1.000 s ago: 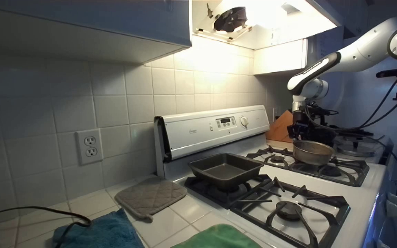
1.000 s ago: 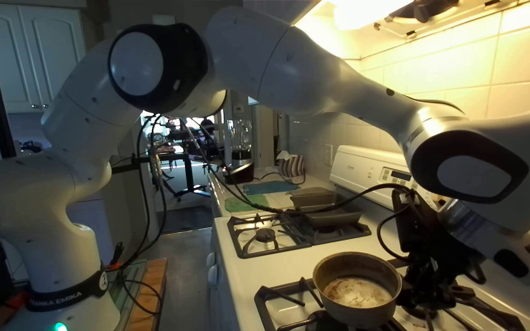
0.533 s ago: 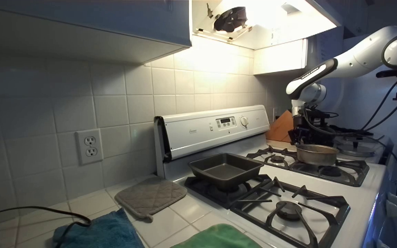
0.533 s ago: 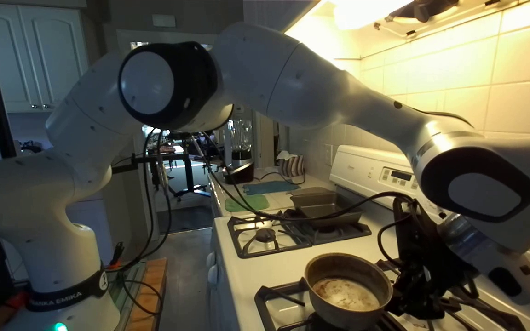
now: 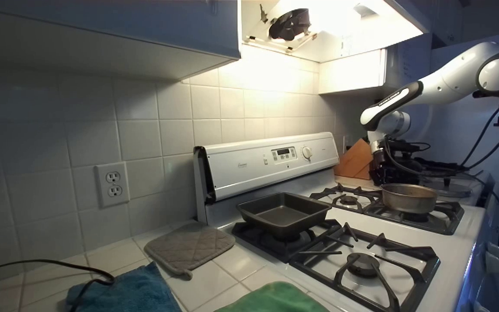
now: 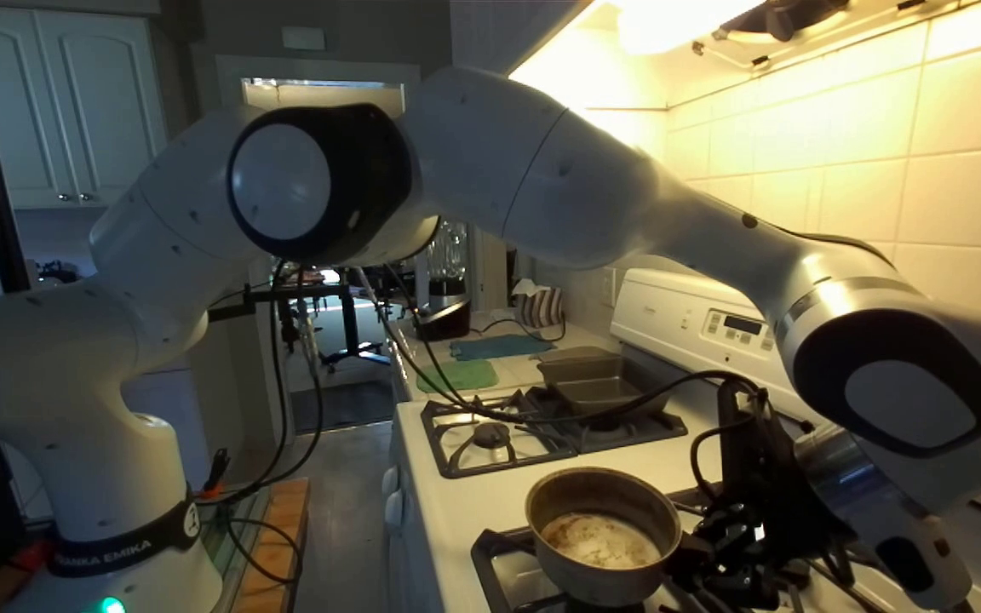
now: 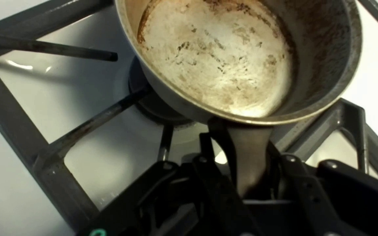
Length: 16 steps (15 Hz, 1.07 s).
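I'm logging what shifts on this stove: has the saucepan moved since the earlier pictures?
Yes. In both exterior views, the saucepan is now farther from the stove backguard and nearer the stovetop's front edge.

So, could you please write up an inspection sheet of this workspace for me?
Surface: white gas stove, dark grates; tiled counter alongside.
Job's things: metal saucepan, stained inside, over a grate; whether it rests there is unclear.
Clutter: baking pan on another grate; pot holder, blue cloth and green cloth on the counter.
Grippers: fingers closed on the saucepan handle.
Cables: black cables loop beneath the arm; a cord lies over the blue cloth.
Surroundings: tiled wall with outlet, lit range hood, wooden block, blender.
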Tool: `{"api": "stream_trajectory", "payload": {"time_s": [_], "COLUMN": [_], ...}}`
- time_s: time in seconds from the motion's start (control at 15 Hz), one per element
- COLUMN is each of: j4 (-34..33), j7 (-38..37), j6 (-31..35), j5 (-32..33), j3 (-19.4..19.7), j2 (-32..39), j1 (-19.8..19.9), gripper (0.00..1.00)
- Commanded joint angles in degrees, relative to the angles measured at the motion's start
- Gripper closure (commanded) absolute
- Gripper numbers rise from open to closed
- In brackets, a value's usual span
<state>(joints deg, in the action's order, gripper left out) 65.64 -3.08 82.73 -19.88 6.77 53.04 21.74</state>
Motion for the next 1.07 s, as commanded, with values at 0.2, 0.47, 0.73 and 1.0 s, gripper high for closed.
{"api": "stream_trajectory", "payload": {"time_s": [0.2, 0.47, 0.73, 1.0], "j4": [-4.5, -4.5, -4.3, -3.8], "j7": [-0.8, -0.4, -0.2, -0.5], "j6": [-2.0, -1.9, -1.7, -2.1], "j5": [0.9, 2.4, 2.6, 2.3], "j3": [0.0, 1.8, 2.3, 2.3], "j2": [1.3, 0.1, -0.1, -0.6], "j1": [0.7, -0.1, -0.5, -1.2], "gripper": [0.88, 0.88, 0.45, 0.25]}}
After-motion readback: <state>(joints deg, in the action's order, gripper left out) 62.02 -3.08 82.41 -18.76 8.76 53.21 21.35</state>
